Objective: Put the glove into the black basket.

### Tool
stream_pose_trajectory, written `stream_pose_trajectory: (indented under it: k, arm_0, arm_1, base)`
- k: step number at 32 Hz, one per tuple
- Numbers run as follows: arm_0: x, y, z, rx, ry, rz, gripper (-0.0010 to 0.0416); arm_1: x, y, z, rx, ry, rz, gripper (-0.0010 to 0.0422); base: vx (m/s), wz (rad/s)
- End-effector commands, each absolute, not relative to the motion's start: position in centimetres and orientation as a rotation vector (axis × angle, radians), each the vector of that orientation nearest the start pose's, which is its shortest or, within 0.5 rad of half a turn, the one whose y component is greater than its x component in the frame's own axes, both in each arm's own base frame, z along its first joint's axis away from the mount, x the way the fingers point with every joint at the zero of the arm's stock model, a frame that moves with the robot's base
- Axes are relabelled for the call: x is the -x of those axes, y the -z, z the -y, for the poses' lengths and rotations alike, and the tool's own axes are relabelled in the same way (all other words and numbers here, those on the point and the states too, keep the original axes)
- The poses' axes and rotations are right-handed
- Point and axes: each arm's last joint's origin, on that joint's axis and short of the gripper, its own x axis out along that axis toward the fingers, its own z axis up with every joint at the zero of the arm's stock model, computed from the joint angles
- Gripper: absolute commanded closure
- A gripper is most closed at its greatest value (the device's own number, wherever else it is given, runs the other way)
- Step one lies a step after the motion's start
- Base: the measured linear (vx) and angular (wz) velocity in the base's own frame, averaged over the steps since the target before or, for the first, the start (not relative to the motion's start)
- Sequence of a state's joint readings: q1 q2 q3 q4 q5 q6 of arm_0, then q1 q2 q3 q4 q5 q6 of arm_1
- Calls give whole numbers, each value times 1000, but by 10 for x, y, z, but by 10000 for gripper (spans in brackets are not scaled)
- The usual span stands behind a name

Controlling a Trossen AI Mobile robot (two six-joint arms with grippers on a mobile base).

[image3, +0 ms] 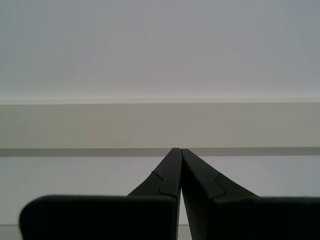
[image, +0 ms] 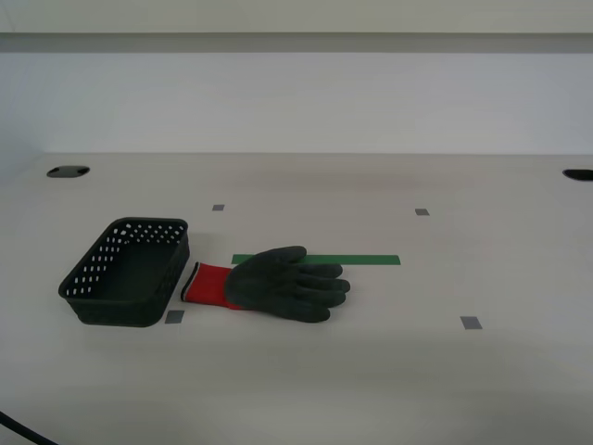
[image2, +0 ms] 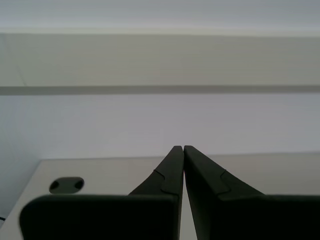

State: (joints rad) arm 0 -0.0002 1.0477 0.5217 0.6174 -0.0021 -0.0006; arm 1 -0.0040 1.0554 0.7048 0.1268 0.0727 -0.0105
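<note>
glove (image: 278, 284): flat on the desk (image: 389, 371), palm down, fingers toward the exterior view's right, red cuff toward the basket; nothing holds it.
basket (image: 93, 278): black, empty, on the desk at the exterior view's left; its near corner sits just beside the cuff, contact unclear.
first pincer (image3: 179, 150): tips pressed together, nothing between them; looks at the back wall, well off the glove; not in the exterior view.
second pincer (image2: 183, 148): tips together too, empty; sees the desk's far edge and a cable hole (image2: 66, 185); also absent from the exterior view.
stage: start, by my read; second pincer's reach just begun, glove untouched.
step tip: part the tips of one pincer before descending, come straight down over the palm or the cuff seam, pinch a fold of fabric rather than scrape the desk.
step tip 2: lift high enough that dangling fingers clear the basket rim, then release over the middle, since the glove looks about basket-length and could drape over the edge.
risk: the light basket may slide if bumped.
glove material: dark grey coating, matte and slightly pebbled; knit cuff, bright red; floppy, likely sags when lifted.
basket material: hard plastic, sloped sides with rows of small round holes, rectangular, rounded corners.
desk: pale, smooth, with a faint grain.
marks: green tape strip (image: 371, 260) behind the glove, small grey squares scattered about.
</note>
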Motion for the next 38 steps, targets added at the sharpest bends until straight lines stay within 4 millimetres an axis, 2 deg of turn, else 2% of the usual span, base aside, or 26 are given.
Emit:
stream_pose_trajectory:
  k: [1, 7, 12, 14, 15, 18, 21, 30, 36, 38]
  arm_0:
    - [-227, -271, 0, 0, 0, 95, 405]
    - [-227, -271, 0, 0, 0, 95, 405]
    - [-227, -271, 0, 0, 0, 95, 405]
    - [-227, -271, 0, 0, 0, 95, 405]
    - [-227, -271, 0, 0, 0, 95, 405]
    - [-227, -270, 0, 0, 0, 93, 405]
    - [-227, -271, 0, 0, 0, 94, 405]
    - [-227, -271, 0, 0, 0, 94, 405]
    - [-227, -271, 0, 0, 0, 95, 405]
    - [-227, -271, 0, 1, 0, 94, 405]
  arm_1:
    - [-234, -296, 8, 4, 176, -312, 412]
    - [-231, -311, 26, -4, 251, -441, 412]
    - [-240, -301, 47, -24, 330, -572, 412]
    - [-248, -290, 61, -38, 374, -629, 412]
    - [-254, -276, 74, -55, 414, -683, 412]
    - [-265, -252, 94, -83, 466, -777, 412]
    - [-276, -217, 114, -115, 504, -904, 412]
    - [-315, -140, 146, -165, 527, -1122, 412]
    - [-336, -111, 163, -196, 539, -1208, 412]
    - [-340, -98, 168, -262, 574, -1280, 412]
  base:
    - [0, 0]
    - [0, 0]
    - [0, 0]
    - [0, 0]
    - [0, 0]
    - [0, 0]
    - [0, 0]
    - [0, 0]
    - [0, 0]
    - [0, 0]
